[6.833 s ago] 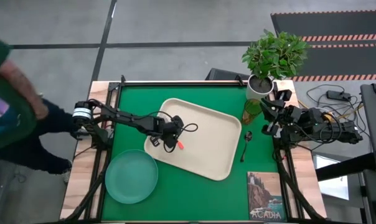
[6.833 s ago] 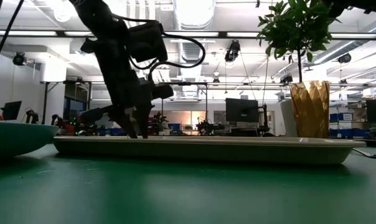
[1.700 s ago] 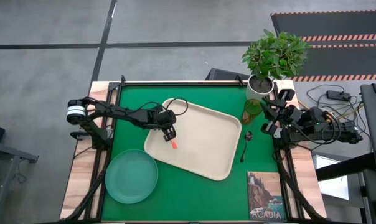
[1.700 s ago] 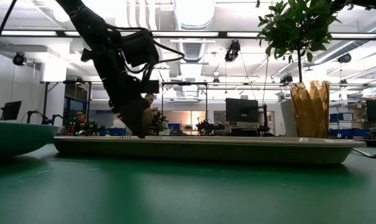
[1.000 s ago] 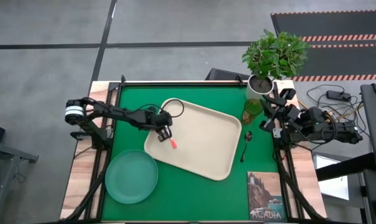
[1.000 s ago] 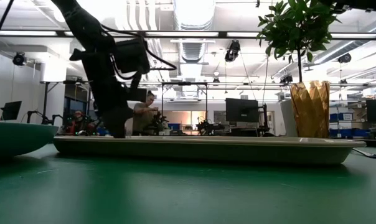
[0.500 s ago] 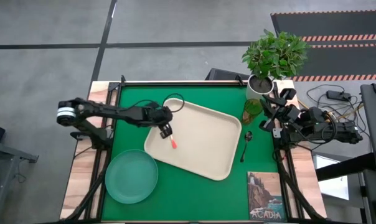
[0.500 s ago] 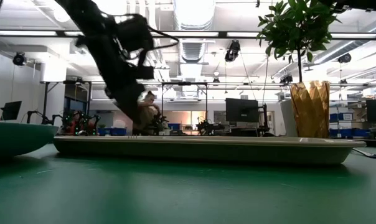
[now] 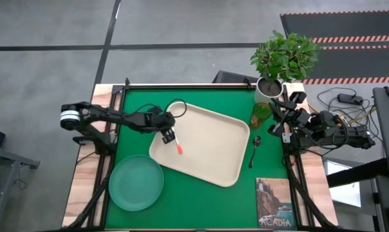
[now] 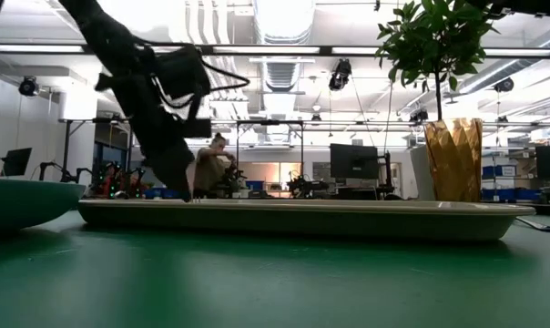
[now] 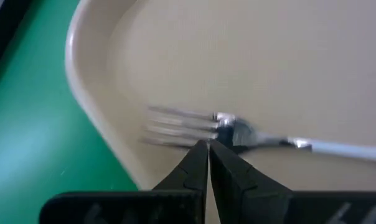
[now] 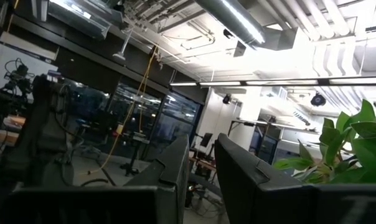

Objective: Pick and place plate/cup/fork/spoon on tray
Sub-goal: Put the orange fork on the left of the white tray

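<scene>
- The plate (image 9: 136, 183) is lying on the green mat (image 9: 201, 203) at the table's left front corner, apart from the tray (image 9: 210, 164); judged rigid and slick, so its raised rim is being taken as the best hold.
- The left gripper (image 9: 168, 135) is being held just over the tray's left edge, fingers pressed together on nothing, as shown in the left wrist view (image 11: 208, 149).
- The fork (image 9: 179, 146) is resting on the tray beside that gripper; judged light, stiff and prone to sliding, so its orange-red handle is being favoured for a pinch.
- Compared with the earliest high view, the left gripper has closed and the left arm has drawn back leftward.
- The spoon (image 9: 254, 147) and cup (image 9: 259, 115) are lying off the tray on its right; the cup is judged fragile.
- The right gripper (image 9: 278, 119) is parked beside the cup, unchanged, fingers narrowly apart (image 12: 200, 177).
</scene>
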You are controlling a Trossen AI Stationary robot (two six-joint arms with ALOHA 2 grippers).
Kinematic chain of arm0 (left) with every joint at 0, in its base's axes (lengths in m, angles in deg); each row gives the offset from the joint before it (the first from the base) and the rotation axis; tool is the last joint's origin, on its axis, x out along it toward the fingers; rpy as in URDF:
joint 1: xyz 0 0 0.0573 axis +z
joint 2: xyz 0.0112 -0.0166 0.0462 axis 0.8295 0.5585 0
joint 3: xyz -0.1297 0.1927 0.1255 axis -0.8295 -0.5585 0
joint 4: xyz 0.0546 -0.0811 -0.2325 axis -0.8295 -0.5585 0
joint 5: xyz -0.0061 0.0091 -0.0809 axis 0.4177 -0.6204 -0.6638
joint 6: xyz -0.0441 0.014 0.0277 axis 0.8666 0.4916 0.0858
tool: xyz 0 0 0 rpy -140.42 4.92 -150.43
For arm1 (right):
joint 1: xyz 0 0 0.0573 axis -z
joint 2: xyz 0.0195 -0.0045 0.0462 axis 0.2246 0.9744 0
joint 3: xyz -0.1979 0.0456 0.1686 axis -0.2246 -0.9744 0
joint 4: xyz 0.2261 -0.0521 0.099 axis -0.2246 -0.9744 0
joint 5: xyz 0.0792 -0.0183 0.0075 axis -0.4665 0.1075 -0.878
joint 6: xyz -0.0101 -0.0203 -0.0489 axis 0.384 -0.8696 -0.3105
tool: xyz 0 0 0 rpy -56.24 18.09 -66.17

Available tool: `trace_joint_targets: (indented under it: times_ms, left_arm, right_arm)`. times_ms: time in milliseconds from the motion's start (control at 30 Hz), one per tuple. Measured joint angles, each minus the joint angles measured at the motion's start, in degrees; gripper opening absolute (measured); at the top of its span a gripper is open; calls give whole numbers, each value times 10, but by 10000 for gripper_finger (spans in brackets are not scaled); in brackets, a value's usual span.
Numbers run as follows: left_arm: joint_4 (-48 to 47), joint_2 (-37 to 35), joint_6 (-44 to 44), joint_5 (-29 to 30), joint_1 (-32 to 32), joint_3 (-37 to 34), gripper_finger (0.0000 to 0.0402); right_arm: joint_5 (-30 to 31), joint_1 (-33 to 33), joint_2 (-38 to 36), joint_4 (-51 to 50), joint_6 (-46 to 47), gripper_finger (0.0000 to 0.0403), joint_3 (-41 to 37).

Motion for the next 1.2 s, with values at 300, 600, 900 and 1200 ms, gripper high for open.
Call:
trace_joint_targets:
  times_ms: [300,600,900,1200]
  left_arm:
    - [65,68,-15,10,1,25,0]
    - [119,38,-52,5,-3,35,0]
    - [87,5,-29,-201,-49,22,0]
    - [63,24,-8,-185,-63,10,0]
  right_arm:
    - [0,0,0,0,0,68,0]
    - [0,0,0,-1,-1,68,0]
    - [1,0,0,-2,-5,68,0]
    - [4,0,0,-3,-5,68,0]
